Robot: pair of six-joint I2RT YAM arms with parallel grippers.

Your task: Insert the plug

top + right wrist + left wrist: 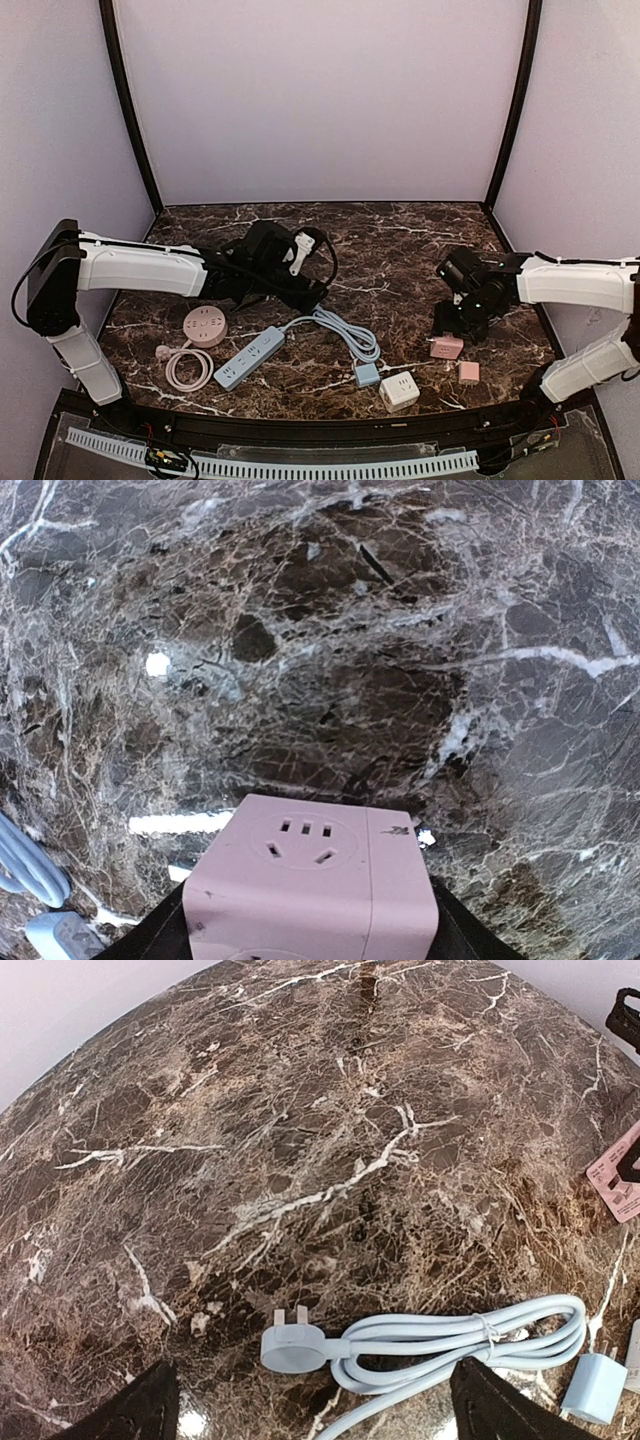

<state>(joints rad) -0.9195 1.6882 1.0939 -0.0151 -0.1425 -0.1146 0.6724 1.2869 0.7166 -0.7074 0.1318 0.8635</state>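
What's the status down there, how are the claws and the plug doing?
Left gripper open above blue plug. Right gripper closing on pink socket cube. Plug loose on table, nothing blocking.

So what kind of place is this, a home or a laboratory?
Probably a laboratory test booth: plain pale walls enclose one marble-patterned table, a left arm and a right arm reach over it, and a power strip and a pink socket cube lie there.
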